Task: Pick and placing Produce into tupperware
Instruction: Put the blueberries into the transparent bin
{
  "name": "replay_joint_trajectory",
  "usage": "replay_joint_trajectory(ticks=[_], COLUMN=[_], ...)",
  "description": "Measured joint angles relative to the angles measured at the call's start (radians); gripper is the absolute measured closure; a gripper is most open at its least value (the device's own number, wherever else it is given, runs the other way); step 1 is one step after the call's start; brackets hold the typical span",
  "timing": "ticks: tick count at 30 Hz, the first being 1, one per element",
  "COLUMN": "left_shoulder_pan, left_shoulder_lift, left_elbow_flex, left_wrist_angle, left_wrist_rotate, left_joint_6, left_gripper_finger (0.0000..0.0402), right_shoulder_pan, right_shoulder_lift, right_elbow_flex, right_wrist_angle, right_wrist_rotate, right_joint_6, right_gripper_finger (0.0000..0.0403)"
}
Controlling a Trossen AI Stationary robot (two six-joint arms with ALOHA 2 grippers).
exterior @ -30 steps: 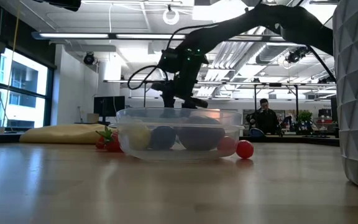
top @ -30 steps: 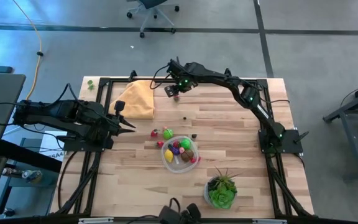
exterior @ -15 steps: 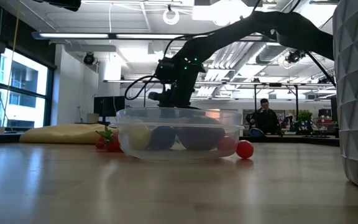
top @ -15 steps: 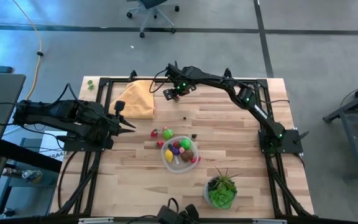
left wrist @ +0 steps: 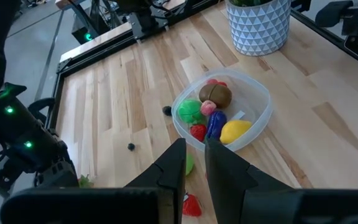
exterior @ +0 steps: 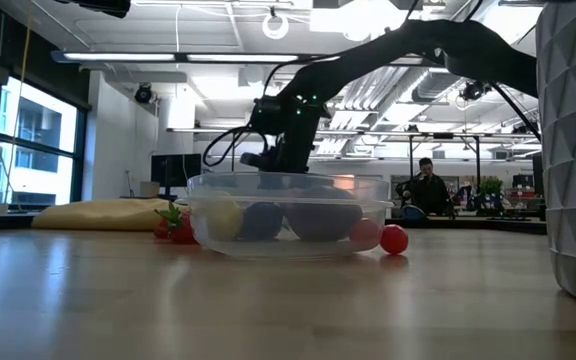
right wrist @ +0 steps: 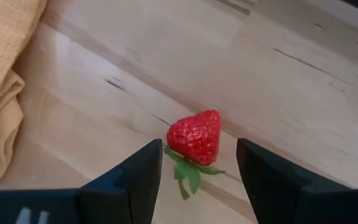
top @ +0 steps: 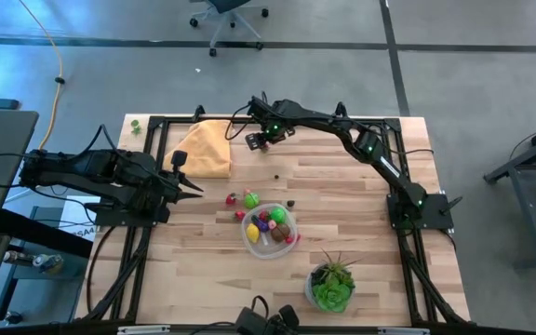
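Two hands are seen over the surface [top: 342,186]. The right hand [right wrist: 197,168] is held spread above a strawberry [right wrist: 195,138], which lies on the wood between its fingers, untouched, near a yellow cloth [top: 203,149] at the far edge. The left hand [left wrist: 194,162] is nearly closed with nothing gripped, at the left side. The tupperware [top: 270,230] sits mid-surface with several produce pieces inside; a few more lie just beside it.

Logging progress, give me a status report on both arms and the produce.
Right gripper jaws open astride strawberry, beside yellow cloth. Left gripper shut, waiting at table's left. Tupperware part filled. Nothing blocking.
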Motion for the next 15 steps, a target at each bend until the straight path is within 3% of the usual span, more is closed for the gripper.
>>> replay_joint_trajectory(ticks=[15], left_shoulder_pan=[0.0], left_shoulder_lift=[0.0], left_elbow_flex=[0.0], left_wrist_angle=[0.0], left_wrist_rotate=[0.0], left_joint_6=[0.0], left_gripper_finger=[0.035], right_shoulder_pan=[0.0], right_shoulder_lift=[0.0], right_elbow_flex=[0.0], right_wrist_angle=[0.001], right_wrist_rotate=[0.005], right_joint_6=[0.0], right_gripper_finger=[0.0204])
